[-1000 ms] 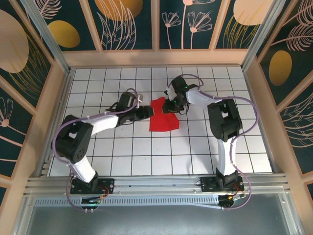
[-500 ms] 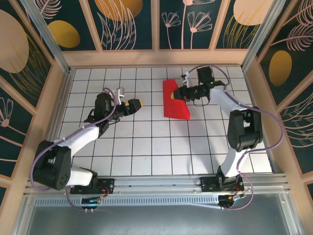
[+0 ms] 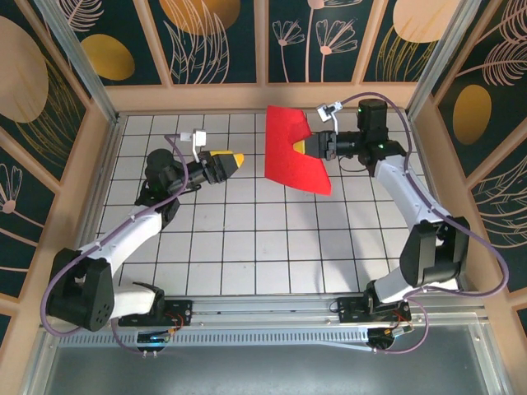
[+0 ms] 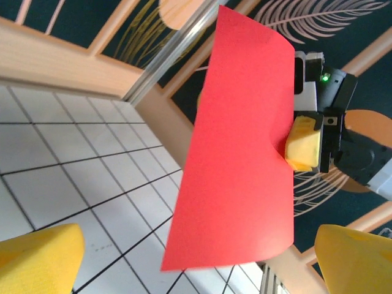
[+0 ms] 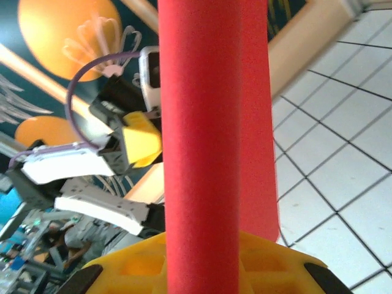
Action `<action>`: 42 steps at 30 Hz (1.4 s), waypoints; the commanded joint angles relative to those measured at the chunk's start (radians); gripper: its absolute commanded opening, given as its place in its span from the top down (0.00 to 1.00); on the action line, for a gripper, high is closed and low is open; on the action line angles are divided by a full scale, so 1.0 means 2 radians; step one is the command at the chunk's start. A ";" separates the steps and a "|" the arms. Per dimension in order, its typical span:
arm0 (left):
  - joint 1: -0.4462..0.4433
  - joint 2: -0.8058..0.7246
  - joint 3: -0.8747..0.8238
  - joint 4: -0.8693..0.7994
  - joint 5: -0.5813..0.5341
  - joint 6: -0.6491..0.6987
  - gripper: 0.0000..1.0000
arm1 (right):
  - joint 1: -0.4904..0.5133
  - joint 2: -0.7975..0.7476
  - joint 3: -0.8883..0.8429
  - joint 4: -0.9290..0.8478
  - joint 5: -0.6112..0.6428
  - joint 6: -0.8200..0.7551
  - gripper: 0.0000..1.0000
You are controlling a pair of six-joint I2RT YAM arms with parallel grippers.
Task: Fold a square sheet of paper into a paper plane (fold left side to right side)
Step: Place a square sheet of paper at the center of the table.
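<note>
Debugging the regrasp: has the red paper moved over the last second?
Yes. Held by the right gripper, the red paper went from mid-table toward the back rail, now overlapping it.

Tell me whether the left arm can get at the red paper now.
Probably yes: the open left gripper faces the red paper, held up by the right gripper, and nothing stands between them.

Table was shot whole from above and behind. Paper was caught in all three views: point-blank from the right wrist, farther off from the left.
</note>
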 commanded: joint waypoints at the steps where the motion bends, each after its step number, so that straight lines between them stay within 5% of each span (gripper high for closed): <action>1: -0.010 0.017 0.033 0.039 0.045 0.013 0.03 | 0.017 -0.027 -0.019 0.103 -0.050 0.070 0.80; 13: -0.066 0.054 0.116 -0.031 0.041 0.064 0.03 | 0.046 -0.028 -0.006 0.079 -0.032 0.045 0.81; 16: -0.068 0.053 0.114 -0.021 0.042 0.059 0.15 | 0.044 -0.023 0.007 0.012 -0.011 -0.005 0.81; 26: -0.068 0.047 0.117 -0.072 0.005 0.088 0.90 | 0.041 -0.005 0.032 -0.089 0.037 -0.081 0.78; 36: -0.068 0.083 0.107 -0.158 -0.064 0.070 1.00 | 0.023 0.008 0.013 -0.099 0.179 -0.063 0.44; 42: -0.066 0.132 0.083 -0.216 -0.104 0.061 1.00 | 0.018 0.043 -0.032 -0.065 0.264 -0.013 0.36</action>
